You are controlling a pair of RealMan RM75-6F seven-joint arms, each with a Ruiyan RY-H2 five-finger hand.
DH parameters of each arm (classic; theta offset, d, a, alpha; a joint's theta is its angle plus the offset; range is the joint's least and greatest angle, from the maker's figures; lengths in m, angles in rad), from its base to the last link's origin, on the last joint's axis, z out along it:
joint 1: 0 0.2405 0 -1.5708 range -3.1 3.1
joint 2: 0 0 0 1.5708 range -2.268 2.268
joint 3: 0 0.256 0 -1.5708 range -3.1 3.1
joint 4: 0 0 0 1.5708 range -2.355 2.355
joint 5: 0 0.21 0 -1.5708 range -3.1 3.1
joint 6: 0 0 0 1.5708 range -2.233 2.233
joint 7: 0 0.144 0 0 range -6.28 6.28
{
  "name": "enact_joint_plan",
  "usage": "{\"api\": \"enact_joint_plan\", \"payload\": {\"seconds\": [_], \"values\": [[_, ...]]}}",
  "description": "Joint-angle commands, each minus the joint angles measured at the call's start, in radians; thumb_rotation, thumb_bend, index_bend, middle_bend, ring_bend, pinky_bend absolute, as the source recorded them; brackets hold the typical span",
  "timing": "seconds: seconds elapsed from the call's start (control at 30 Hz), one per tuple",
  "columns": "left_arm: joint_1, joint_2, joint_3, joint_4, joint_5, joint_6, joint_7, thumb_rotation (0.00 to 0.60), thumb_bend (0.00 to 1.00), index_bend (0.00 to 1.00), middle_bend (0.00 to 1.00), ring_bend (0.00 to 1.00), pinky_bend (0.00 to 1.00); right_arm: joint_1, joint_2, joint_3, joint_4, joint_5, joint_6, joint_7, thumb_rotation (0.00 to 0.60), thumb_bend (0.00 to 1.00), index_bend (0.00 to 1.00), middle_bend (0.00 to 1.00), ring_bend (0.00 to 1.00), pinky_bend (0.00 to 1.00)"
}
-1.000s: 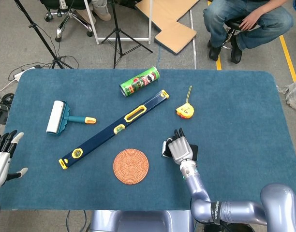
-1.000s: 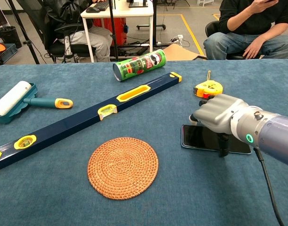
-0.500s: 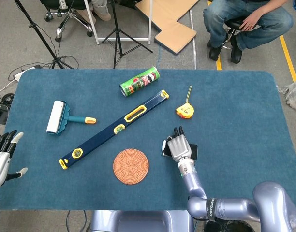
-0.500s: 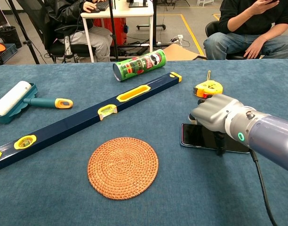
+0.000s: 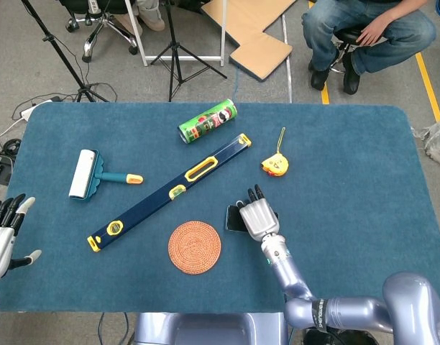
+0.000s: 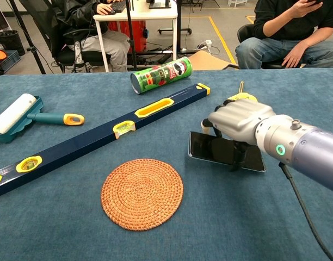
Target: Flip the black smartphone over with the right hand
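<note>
Chest view: right hand (image 6: 238,120) arched palm-down over black smartphone (image 6: 210,148), fingers curled gripping it.

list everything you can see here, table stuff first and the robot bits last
black smartphone: one, black, right of centre, under the right hand
woven coaster: one, orange-brown, near front edge, left of the phone
spirit level: one, navy with yellow, diagonal across the middle
crisp can: one, green, lying on its side, far centre
tape measure: one, yellow, beyond the phone
lint roller: one, white roll, teal handle, left side
table: one, blue cloth
right hand: one, grey, on the phone
left hand: one, grey, open, off the table's left edge
</note>
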Motion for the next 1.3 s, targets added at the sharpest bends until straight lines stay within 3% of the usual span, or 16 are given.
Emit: {"api": "enact_joint_plan", "payload": {"seconds": [0.03, 0.23, 0.5, 0.63, 0.77, 0.97, 1.3], "values": [[0.002, 0.003, 0.002, -0.002, 0.005, 0.004, -0.005, 0.600, 0.00, 0.00, 0.00, 0.00, 0.00, -0.051, 0.043, 0.016, -0.023, -0.142, 0.015, 0.199, 0.600, 0.08, 0.49, 0.50, 0.12, 0.00], [0.007, 0.011, 0.007, -0.008, 0.021, 0.015, -0.017, 0.600, 0.00, 0.00, 0.00, 0.00, 0.00, -0.124, 0.053, 0.084, 0.011, -0.270, 0.032, 0.587, 0.600, 0.08, 0.49, 0.50, 0.13, 0.00], [0.017, 0.015, 0.018, -0.018, 0.049, 0.037, -0.018, 0.600, 0.00, 0.00, 0.00, 0.00, 0.00, -0.205, 0.081, 0.189, 0.046, -0.314, -0.086, 1.202, 0.600, 0.09, 0.49, 0.50, 0.11, 0.03], [0.023, 0.016, 0.021, -0.023, 0.061, 0.052, -0.014, 0.600, 0.00, 0.00, 0.00, 0.00, 0.00, -0.247, 0.089, 0.213, 0.051, -0.312, -0.134, 1.434, 0.600, 0.11, 0.49, 0.50, 0.11, 0.06], [0.027, 0.013, 0.027, -0.023, 0.074, 0.060, -0.007, 0.600, 0.00, 0.00, 0.00, 0.00, 0.00, -0.287, 0.057, 0.207, 0.124, -0.363, -0.162, 1.662, 0.600, 0.13, 0.49, 0.50, 0.11, 0.07], [0.029, 0.009, 0.029, -0.024, 0.084, 0.066, 0.002, 0.600, 0.00, 0.00, 0.00, 0.00, 0.00, -0.319, -0.010, 0.181, 0.228, -0.427, -0.185, 1.891, 0.600, 0.18, 0.49, 0.50, 0.11, 0.14], [0.027, 0.004, 0.029, -0.022, 0.084, 0.060, 0.008, 0.600, 0.00, 0.00, 0.00, 0.00, 0.00, -0.340, -0.102, 0.133, 0.327, -0.466, -0.218, 2.014, 0.600, 0.25, 0.49, 0.49, 0.11, 0.22]]}}
